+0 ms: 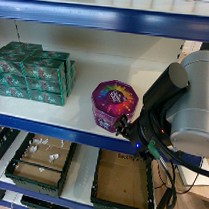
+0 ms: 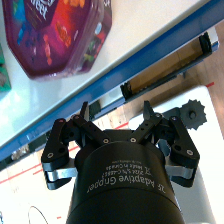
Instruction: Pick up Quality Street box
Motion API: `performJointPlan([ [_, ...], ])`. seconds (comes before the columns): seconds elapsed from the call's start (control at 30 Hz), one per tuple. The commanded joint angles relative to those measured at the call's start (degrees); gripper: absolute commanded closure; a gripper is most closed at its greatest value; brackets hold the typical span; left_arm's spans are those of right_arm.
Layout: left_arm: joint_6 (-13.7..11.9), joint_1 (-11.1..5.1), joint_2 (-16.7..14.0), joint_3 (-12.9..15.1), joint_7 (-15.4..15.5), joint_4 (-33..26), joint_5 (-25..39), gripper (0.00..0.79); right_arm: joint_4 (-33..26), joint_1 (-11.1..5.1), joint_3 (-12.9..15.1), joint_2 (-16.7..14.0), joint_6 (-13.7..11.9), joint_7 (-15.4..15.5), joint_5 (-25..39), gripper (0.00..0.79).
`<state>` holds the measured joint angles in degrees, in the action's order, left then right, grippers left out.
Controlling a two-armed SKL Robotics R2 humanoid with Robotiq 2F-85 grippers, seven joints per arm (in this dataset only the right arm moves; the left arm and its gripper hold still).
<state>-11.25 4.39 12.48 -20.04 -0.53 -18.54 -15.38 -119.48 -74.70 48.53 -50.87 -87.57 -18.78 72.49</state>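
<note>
The Quality Street box [image 1: 114, 100] is a purple octagonal tub with a rainbow-burst lid. It stands upright on the white shelf [image 1: 81, 116], close to the blue front edge. In the right wrist view the Quality Street box [image 2: 55, 35] lies ahead of the fingers, and the blue shelf edge [image 2: 125, 70] runs between them. My right gripper [image 1: 122, 124] hangs just off the tub's front right side, at shelf-edge height. The right gripper [image 2: 116, 107] is open, its fingers spread with nothing between them and not touching the tub.
Stacked green rectangular boxes [image 1: 34, 73] fill the shelf's left side, a gap away from the tub. Below the shelf sit a dark crate with white items [image 1: 39, 161] and a cardboard-lined crate [image 1: 122, 186]. Another blue shelf beam [image 1: 108, 17] runs overhead.
</note>
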Motion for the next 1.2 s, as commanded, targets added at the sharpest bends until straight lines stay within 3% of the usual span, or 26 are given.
performJointPlan([
  [0.03,0.0,0.0,0.0,0.0,0.0,0.0,0.0,0.785,0.7,-0.01,-0.07,0.34,0.02,-0.51,-0.86,0.0],
  [1.2,0.0,0.0,0.0,0.0,0.0,0.0,0.0,0.785,6.94,-0.79,0.49,4.72,0.03,-7.08,-9.15,0.0],
])
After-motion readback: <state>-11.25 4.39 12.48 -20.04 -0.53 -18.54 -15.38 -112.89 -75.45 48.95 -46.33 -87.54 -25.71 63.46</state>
